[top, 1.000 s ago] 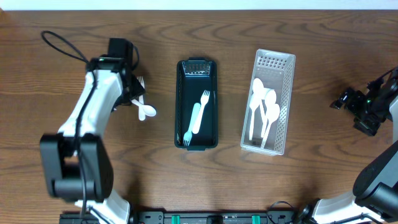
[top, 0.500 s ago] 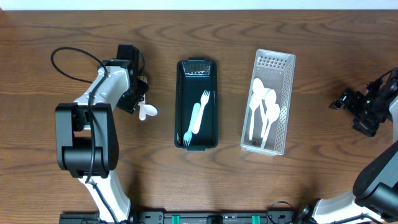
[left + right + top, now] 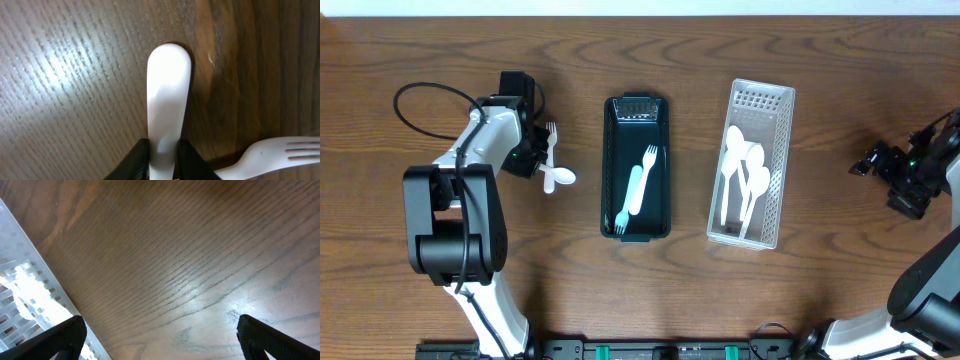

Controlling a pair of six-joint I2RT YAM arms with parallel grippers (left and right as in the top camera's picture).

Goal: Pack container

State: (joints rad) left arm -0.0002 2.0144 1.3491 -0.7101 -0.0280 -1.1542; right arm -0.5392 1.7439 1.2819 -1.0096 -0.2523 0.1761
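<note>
A white spoon [image 3: 168,95] lies on the wooden table, and my left gripper [image 3: 164,145] is shut on its handle, one black finger pressed to each side. From overhead, the spoon's bowl [image 3: 560,178] sticks out to the right of the left gripper [image 3: 532,160]. A white fork [image 3: 280,152] lies just beside the spoon, its tines [image 3: 550,133] showing past the gripper. The dark container [image 3: 608,150] at centre holds a white fork [image 3: 642,180] and a light blue fork [image 3: 620,218]. My right gripper [image 3: 160,335] stands wide open over bare wood at the far right [image 3: 905,180].
A clear perforated basket [image 3: 782,170] with several white spoons [image 3: 745,170] stands right of the dark container. Its corner shows at the left of the right wrist view [image 3: 20,280]. The left arm's black cable [image 3: 420,95] loops over the table at the far left.
The left gripper has come down onto the spoon and closed on its handle. The spoon and fork have shifted slightly. The right arm has not moved.
</note>
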